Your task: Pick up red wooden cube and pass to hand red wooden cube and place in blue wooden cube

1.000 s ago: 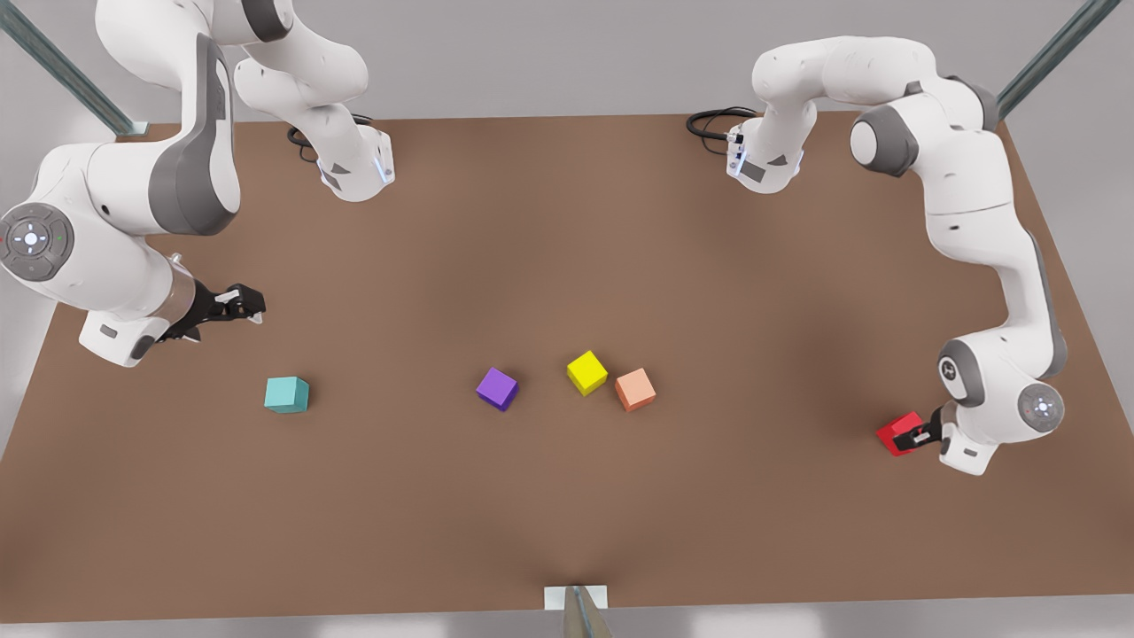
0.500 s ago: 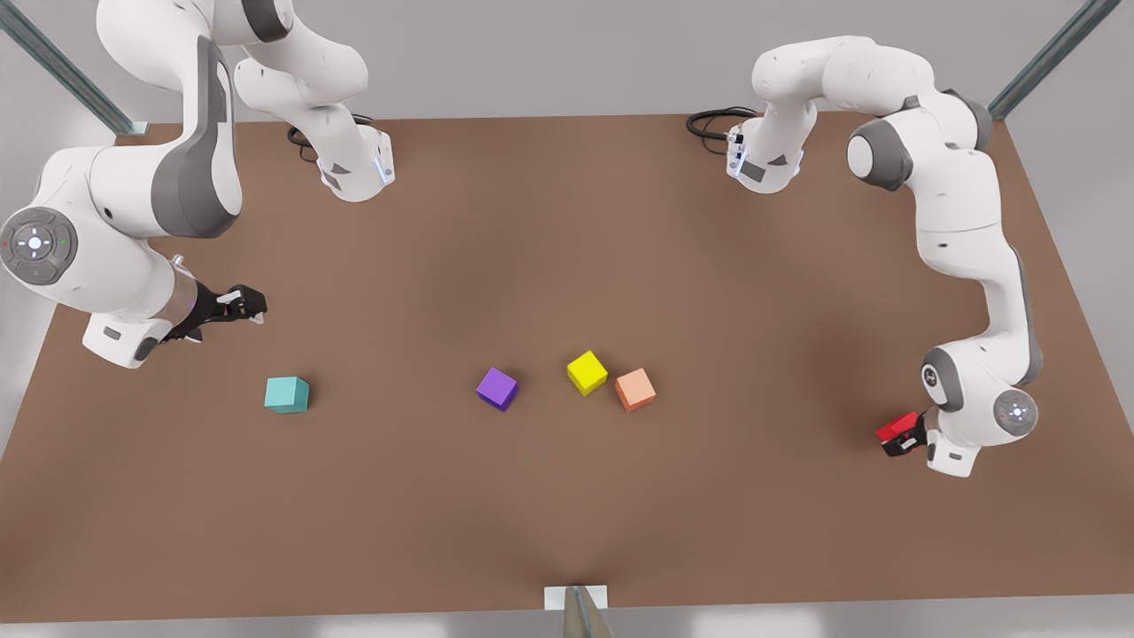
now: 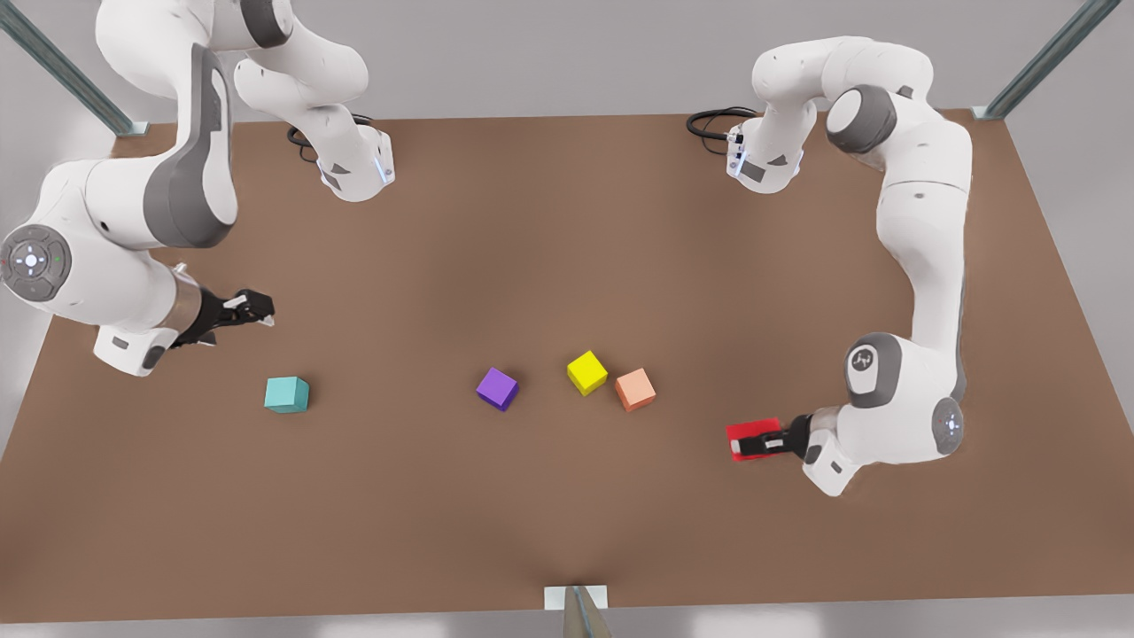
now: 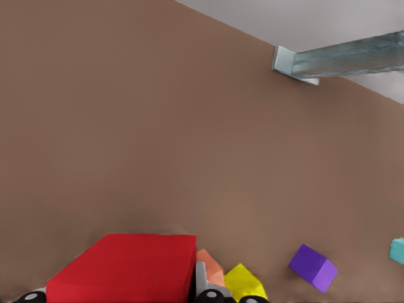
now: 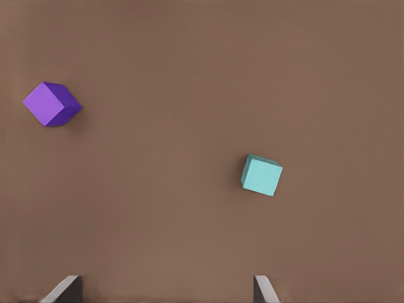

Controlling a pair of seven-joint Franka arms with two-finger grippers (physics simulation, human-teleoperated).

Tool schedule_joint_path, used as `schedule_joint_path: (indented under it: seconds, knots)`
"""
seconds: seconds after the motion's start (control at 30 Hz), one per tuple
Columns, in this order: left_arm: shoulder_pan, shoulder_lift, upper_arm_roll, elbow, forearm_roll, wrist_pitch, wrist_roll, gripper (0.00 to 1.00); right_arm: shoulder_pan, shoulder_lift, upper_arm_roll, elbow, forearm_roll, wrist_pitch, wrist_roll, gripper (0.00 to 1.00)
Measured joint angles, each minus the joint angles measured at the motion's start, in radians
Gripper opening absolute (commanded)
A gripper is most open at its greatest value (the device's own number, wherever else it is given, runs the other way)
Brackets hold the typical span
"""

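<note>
Since the earlier frames, the left gripper (image 3: 764, 440) has carried the red wooden cube (image 3: 751, 439) inward from the table's edge on the front view's right, toward the centre; the right gripper (image 3: 257, 312) has edged slightly the same way. The left gripper's fingers are closed on the red wooden cube, one on each side; whether the cube hangs clear of the table (image 3: 567, 248) or skims it cannot be told from this angle.

The right gripper hovers at the front view's left, fingers spread wide with nothing between them, beside and apart from the blue wooden cube (image 3: 287, 394).

Key relation: the held cube lies well apart from the receiving gripper, directly across the table along its long axis. Between them sit the salmon-orange cube (image 3: 635, 389), yellow cube (image 3: 586, 372) and purple cube (image 3: 497, 388). The right gripper is the nearer to the blue wooden cube, so the handover should occur near centre, above those three.
</note>
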Motion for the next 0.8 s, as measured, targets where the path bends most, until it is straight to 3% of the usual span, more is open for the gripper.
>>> schedule_joint_path:
  seconds: [0.17,0.27,0.57,0.8]
  knots:
    - [-0.117,0.093,-0.055,0.005,-0.344,-0.016,-0.021,0.6,-0.018,0.333,0.037,0.003,0.619,-0.088,-0.147,1.0]
    - [-0.139,0.131,-0.057,0.005,-0.482,0.028,-0.034,0.6,0.056,0.425,0.05,0.006,0.868,-0.044,-0.287,1.0]
    - [-0.166,0.162,-0.079,0.004,-0.636,0.116,0.072,0.61,0.183,0.439,0.052,-0.008,1.079,0.362,-0.766,1.0]
    - [-0.165,0.169,-0.079,0.004,-0.697,0.138,0.145,0.61,0.238,0.444,0.091,-0.055,1.277,0.499,-1.112,1.0]
